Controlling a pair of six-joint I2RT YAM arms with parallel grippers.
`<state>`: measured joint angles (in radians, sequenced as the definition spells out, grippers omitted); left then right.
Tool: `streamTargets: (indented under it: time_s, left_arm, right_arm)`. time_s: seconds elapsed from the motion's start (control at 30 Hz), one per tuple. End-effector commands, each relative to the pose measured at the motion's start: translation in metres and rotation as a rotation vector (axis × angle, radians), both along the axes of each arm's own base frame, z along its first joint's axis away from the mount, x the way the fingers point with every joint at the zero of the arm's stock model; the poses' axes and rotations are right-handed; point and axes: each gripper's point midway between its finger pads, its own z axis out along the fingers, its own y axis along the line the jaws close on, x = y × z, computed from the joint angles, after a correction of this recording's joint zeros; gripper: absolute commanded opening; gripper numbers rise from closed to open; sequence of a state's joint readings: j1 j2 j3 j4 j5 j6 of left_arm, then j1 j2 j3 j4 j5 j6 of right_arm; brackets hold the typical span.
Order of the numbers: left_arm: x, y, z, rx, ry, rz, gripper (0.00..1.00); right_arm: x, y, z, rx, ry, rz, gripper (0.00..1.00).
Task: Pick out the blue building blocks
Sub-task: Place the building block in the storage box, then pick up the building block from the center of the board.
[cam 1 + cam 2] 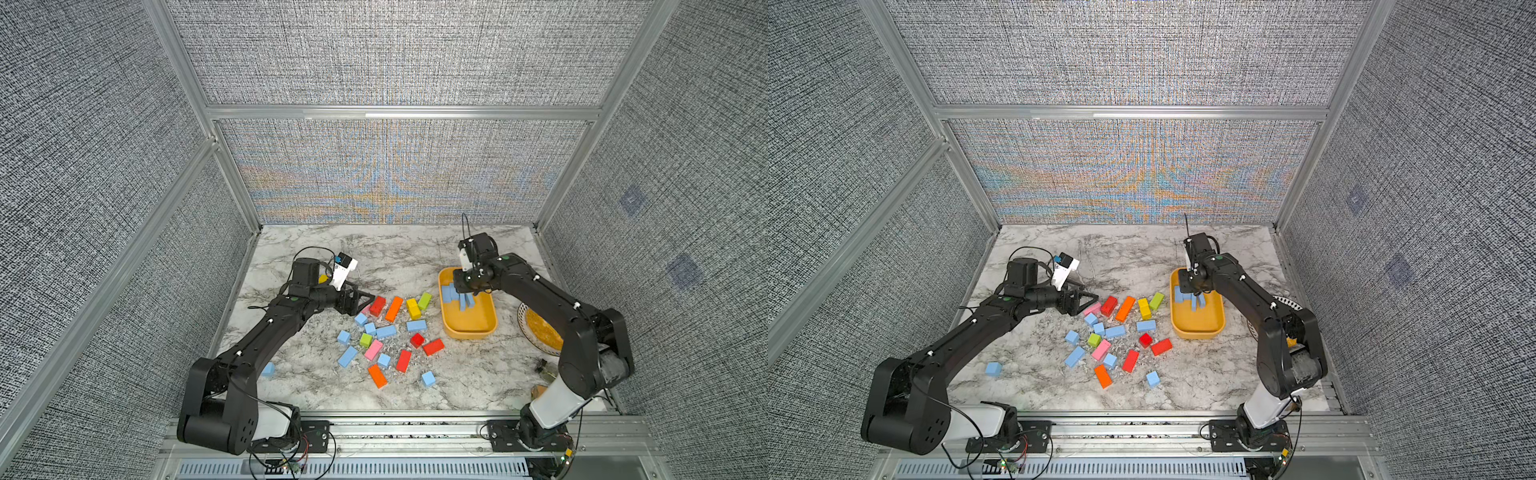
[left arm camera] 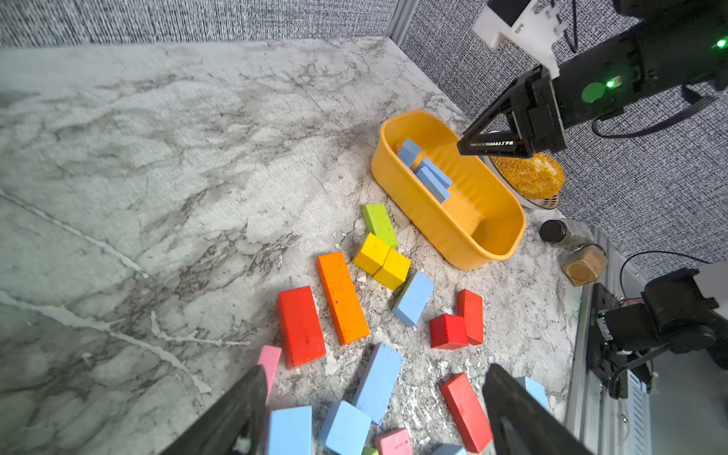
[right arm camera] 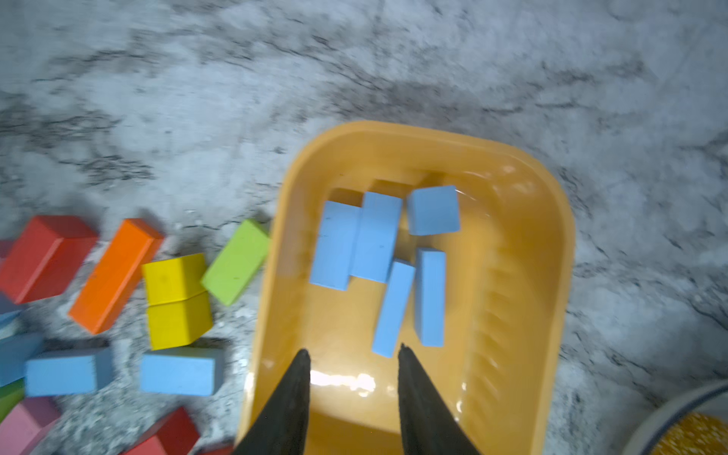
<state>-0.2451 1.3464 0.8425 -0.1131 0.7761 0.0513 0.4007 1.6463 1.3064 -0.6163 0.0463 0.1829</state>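
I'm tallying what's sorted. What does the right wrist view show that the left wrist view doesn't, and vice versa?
Only the right wrist: all five blue building blocks in the yellow tray, countable from above, and the empty gap in the open right gripper. Only the left wrist: two jars near the tray and the open left gripper above loose blue blocks. Both: the tray, the green block, two yellow blocks, the orange block.

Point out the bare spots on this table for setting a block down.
Bare: the far marble table between back wall and block pile; the near strip from the frontmost blue cube to the front rail; the near half of the yellow tray. Crowded: the pile beside it.
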Motion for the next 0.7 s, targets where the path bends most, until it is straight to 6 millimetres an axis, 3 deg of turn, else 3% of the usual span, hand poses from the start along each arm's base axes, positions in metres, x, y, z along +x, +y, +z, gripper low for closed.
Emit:
streamTargets:
  time_s: [0.0,0.17,0.3,0.47,0.57,0.67]
  left_arm:
    - [0.000,0.011,-0.004,0.105,-0.032,0.002,0.87]
    - [-0.009,0.021,-0.006,0.244,-0.130,-0.094,0.86]
    - [-0.041,0.022,-0.016,0.338,-0.184,-0.321,0.82]
    - [-0.080,0.044,-0.056,0.555,-0.230,-0.666,0.80]
    - [-0.084,0.059,-0.079,0.672,-0.260,-0.809,0.78]
    - [-0.079,0.065,-0.092,0.728,-0.285,-0.894,0.76]
  right_arm:
    - [-0.006,0.042,0.009,0.052,-0.034,0.065,0.42]
    - [-0.023,0.142,0.006,0.161,-0.073,0.255,0.42]
    - [-0.032,0.186,0.001,0.216,-0.126,0.333,0.44]
    - [-0.041,0.197,0.012,0.356,-0.205,0.333,0.45]
    - [-0.047,0.194,0.022,0.393,-0.240,0.339,0.46]
    - [-0.049,0.185,0.019,0.376,-0.245,0.321,0.46]
